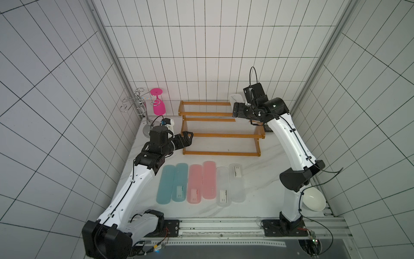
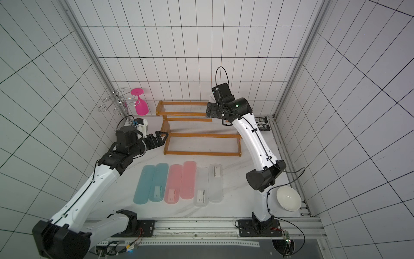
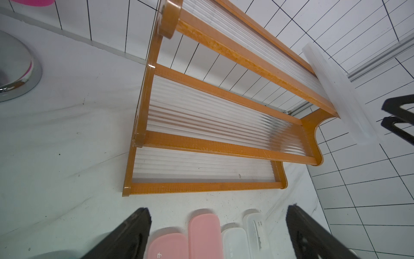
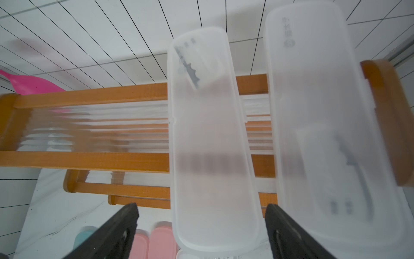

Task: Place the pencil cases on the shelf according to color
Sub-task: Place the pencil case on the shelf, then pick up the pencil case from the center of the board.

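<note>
Right gripper (image 4: 201,206) jaws apart — clear case (image 4: 208,134) between them, atop shelf (image 4: 89,161); left gripper (image 3: 217,209) spread wide.

White table (image 1: 264,179) bears shelf (image 1: 221,153), six pencil cases (image 1: 195,183).

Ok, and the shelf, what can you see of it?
The shelf is a stepped three-tier rack: orange-brown wood-look frame, thin clear rods as tiers. It stands upright on the white table by the tiled back wall. A clear-white case and a second case lie across its top tier; the lower tiers are bare.
</note>
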You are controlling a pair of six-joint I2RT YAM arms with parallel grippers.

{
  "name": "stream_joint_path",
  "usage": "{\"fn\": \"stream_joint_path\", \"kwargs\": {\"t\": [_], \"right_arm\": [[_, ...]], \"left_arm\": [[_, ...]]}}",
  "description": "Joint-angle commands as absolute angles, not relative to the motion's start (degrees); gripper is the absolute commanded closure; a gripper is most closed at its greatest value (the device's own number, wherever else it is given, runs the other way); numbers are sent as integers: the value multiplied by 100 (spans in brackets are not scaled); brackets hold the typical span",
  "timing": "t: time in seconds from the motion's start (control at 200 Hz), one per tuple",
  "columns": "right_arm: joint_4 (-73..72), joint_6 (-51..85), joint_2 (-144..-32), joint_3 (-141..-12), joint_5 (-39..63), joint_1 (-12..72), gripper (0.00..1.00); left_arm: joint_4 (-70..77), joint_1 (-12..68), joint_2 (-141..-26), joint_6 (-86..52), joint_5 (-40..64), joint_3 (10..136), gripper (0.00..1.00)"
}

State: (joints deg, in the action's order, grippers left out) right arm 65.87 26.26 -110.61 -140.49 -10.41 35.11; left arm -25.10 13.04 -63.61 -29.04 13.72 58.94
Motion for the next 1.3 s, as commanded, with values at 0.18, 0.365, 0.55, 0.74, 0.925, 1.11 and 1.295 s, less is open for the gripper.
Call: {"fn": "stream_joint_path", "kwargs": {"t": [0.18,0.365,0.55,0.74,0.925,1.11,1.295], "right_arm": [[6063,2276,-9316,-13019,-1038,3811,7],[5457,2513,-7763,-10496,-1312,4323,11],[5478,3000,-6993,-8656,-1966,5396,10],[5281,4051,-6237,-6817,-2300,6111,10],[4964,4637,-5829,-5382,-2318,6463,8],[3835,4631,-5874,-4186,-1810,6601,4],[3335,4601,-6235,-3814,-1615,6609,1]], "left_arm": [[-2698,1273,-6112,-3005,1444,5796,2],[-3200,2467,-5784,-2644,-155,5793,2],[-3309,2621,-5675,-3002,-157,5558,2],[-3331,2628,-5403,-3364,-116,5071,2],[-3545,2637,-5352,-3411,-64,4994,2],[-3514,2628,-5350,-3296,-101,4907,2],[-3458,2558,-5046,-3554,-268,4536,1]]}}
